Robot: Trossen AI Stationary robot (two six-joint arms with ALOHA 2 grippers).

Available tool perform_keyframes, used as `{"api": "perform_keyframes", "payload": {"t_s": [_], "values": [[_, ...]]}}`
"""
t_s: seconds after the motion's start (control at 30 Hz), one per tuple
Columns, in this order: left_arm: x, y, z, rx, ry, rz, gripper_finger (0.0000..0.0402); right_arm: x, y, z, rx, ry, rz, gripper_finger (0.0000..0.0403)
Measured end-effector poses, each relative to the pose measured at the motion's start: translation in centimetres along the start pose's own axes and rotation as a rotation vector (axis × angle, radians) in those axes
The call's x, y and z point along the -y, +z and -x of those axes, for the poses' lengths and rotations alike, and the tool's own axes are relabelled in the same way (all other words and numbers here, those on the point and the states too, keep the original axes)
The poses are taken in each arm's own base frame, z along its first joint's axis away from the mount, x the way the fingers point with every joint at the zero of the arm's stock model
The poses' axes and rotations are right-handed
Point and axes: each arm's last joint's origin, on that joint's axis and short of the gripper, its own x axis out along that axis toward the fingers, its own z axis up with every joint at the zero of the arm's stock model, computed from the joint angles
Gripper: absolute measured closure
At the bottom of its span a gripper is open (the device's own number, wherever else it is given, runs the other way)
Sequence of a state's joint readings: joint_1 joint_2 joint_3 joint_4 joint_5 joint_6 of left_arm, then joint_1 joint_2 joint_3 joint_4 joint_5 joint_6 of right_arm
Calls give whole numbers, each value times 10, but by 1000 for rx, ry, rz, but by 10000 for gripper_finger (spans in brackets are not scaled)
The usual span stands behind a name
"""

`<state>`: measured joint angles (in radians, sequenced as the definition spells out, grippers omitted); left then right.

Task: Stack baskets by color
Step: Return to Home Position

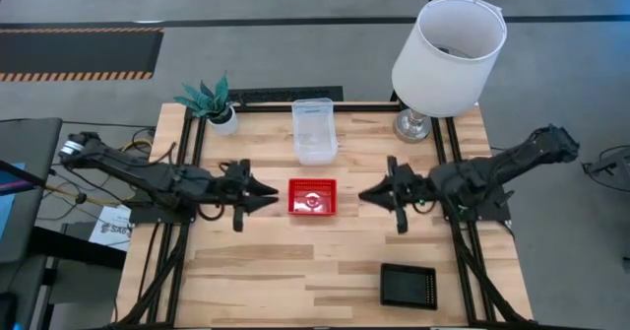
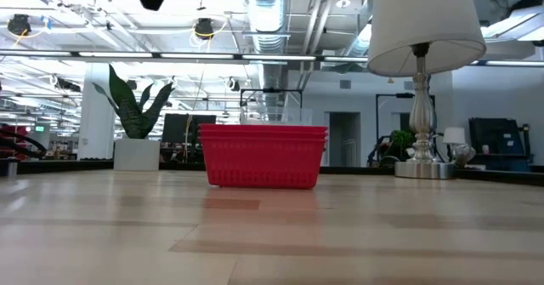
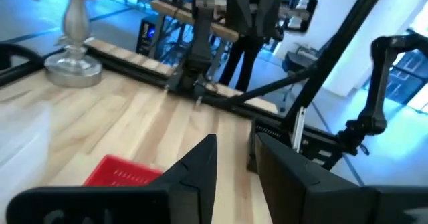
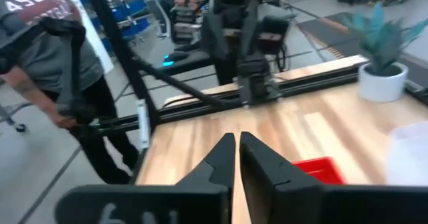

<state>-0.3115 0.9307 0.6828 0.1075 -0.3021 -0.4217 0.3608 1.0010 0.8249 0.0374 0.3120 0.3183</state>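
Note:
A stack of red baskets [image 1: 312,197] rests on its base at the table's middle; the low view shows three nested rims [image 2: 263,133]. Clear baskets [image 1: 315,131] sit behind it toward the far edge. A black basket [image 1: 409,286] lies near the front right. My left gripper [image 1: 276,198] hovers just left of the red stack, level, its fingers [image 3: 204,158] a small gap apart with nothing between them. My right gripper [image 1: 362,194] hovers just right of the stack, level, its fingers [image 4: 224,150] nearly together and empty.
A white-shaded lamp [image 1: 448,54] stands at the far right corner and a small potted plant [image 1: 212,101] at the far left. A black frame rail runs along the table's sides. A person [image 4: 47,50] stands beyond the table's left side.

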Motion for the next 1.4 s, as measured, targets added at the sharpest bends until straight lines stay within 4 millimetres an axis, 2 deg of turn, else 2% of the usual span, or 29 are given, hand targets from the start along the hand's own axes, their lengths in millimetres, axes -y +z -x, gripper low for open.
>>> {"api": "perform_keyframes", "payload": {"t_s": [0.17, 0.27, 0.4, 0.57, 0.7, 0.9, 1.07, 1.27, 1.4], "values": [[-5, 6, 18, 34, 32, 8, 311, 29, 7, 0, 9, -6, 35, 390], [-9, 8, 28, 40, 105, -64, 318, 52, -3, 0, -11, -7, 40, 397], [-17, 4, 41, -28, 187, -210, 335, 83, -24, 0, -40, -10, -2, 385], [-27, 8, 53, -28, 179, -269, 365, 106, -37, 9, 20, 81, -24, 386], [-45, 5, 67, 28, 231, -242, 396, 122, -42, 18, 66, 35, -5, 396], [-70, -15, 88, 135, 194, -202, 400, 131, -37, 28, 110, -25, 50, 395], [-84, -37, 95, 167, 172, -196, 401, 140, -40, 26, 96, -126, 70, 389], [-96, -63, 91, 145, 162, -155, 401, 134, -39, 24, 108, -117, 141, 399], [-101, -74, 85, 211, 138, -128, 401, 127, -39, 32, 162, -121, 189, 396]]}}
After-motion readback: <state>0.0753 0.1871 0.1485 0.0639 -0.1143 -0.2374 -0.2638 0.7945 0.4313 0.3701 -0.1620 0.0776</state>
